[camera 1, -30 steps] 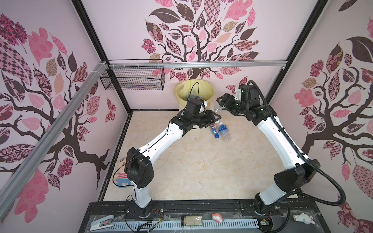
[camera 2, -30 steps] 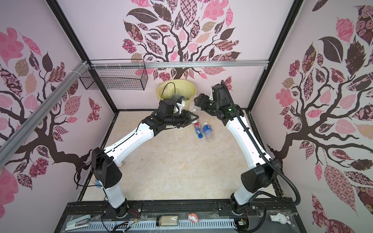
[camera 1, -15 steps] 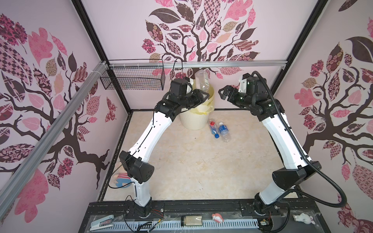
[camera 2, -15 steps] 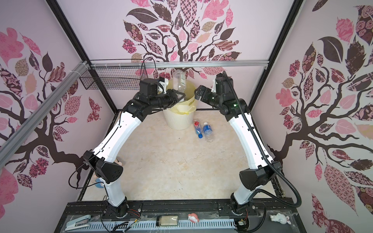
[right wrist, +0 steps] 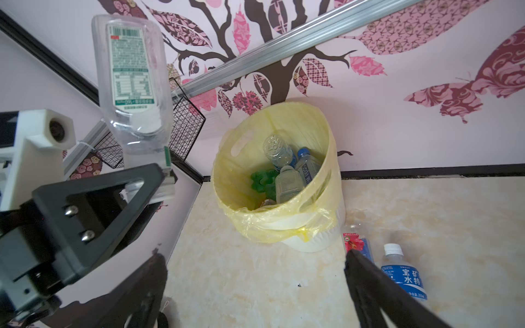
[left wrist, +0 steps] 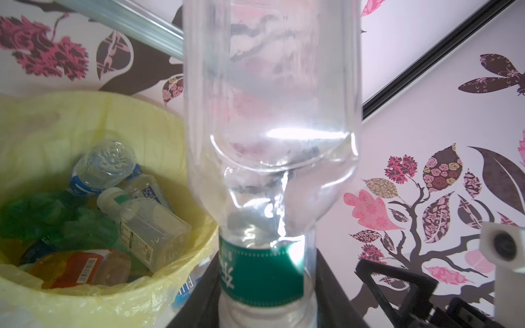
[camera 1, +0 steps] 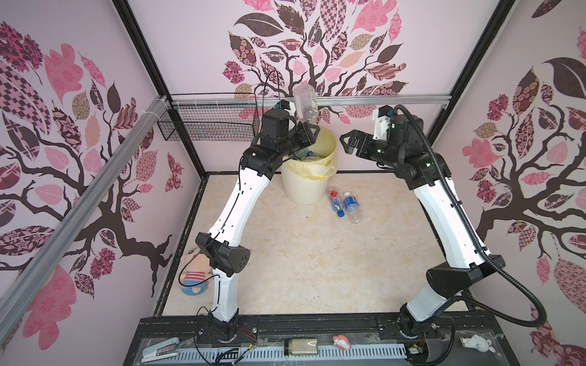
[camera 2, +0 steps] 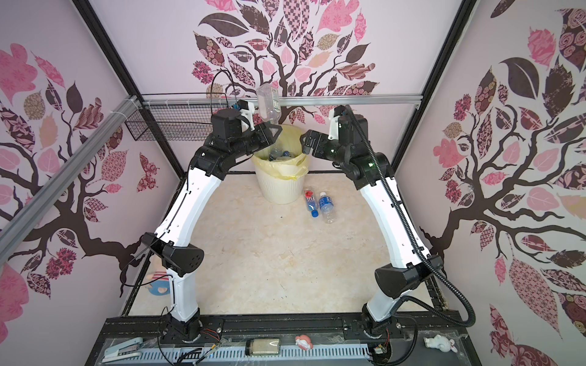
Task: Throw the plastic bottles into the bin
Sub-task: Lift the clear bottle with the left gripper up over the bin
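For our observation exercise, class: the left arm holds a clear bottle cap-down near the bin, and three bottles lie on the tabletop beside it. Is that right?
No. Only two lie beside the bin: a blue-capped bottle and a white-capped bottle, as both top views show. The left arm does hold the clear bottle cap-down.

Black wire basket (camera 1: 218, 126) is hanging from the back rail at the left. Striped plush doll (camera 1: 193, 279) is lying at the left edge of the beige marbled surface (camera 1: 301, 269), partly hidden. Front ledge is carrying a pale blue stapler (camera 1: 160, 348), a jar (camera 1: 300, 346) on its side, a small pink-and-white figure (camera 1: 341, 341) and a white animal figurine (camera 1: 475, 343). Tree-and-leaf wallpaper (camera 1: 317, 47) is covering the walls.
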`<move>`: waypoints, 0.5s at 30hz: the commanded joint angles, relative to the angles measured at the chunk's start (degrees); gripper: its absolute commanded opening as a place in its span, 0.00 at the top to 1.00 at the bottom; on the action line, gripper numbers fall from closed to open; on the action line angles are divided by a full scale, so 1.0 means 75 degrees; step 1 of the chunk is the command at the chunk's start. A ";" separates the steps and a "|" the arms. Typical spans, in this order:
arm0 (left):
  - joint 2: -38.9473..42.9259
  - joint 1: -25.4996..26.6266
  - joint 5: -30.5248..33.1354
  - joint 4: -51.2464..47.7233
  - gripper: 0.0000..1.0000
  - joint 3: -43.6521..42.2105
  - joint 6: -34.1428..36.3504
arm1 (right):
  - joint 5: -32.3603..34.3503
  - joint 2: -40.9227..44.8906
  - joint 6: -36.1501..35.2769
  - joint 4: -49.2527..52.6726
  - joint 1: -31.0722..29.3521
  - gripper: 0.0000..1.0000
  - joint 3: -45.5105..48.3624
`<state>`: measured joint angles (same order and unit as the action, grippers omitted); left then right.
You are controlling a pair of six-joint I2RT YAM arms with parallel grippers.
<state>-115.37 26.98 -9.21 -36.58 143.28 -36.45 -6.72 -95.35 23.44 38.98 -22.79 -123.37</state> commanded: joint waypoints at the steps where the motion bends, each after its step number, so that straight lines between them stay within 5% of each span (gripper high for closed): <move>1: 0.0077 -0.0038 0.0539 0.0872 0.77 0.0563 0.0716 | -0.0037 -0.0107 -0.0324 -0.0092 -0.0295 0.00 -0.0376; 8: 0.0083 -0.0197 0.1279 0.1896 0.78 0.0550 0.0745 | 0.0102 -0.0078 -0.0196 0.0023 -0.0304 0.00 -0.0243; 15: -0.1060 -0.0247 0.0604 0.2148 0.69 0.0448 -0.0635 | 0.0303 -0.0048 -0.0202 0.0099 -0.0298 0.00 0.0003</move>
<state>-118.02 25.12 -2.26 -21.89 145.62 -36.21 -5.76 -95.35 22.44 38.83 -25.32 -123.31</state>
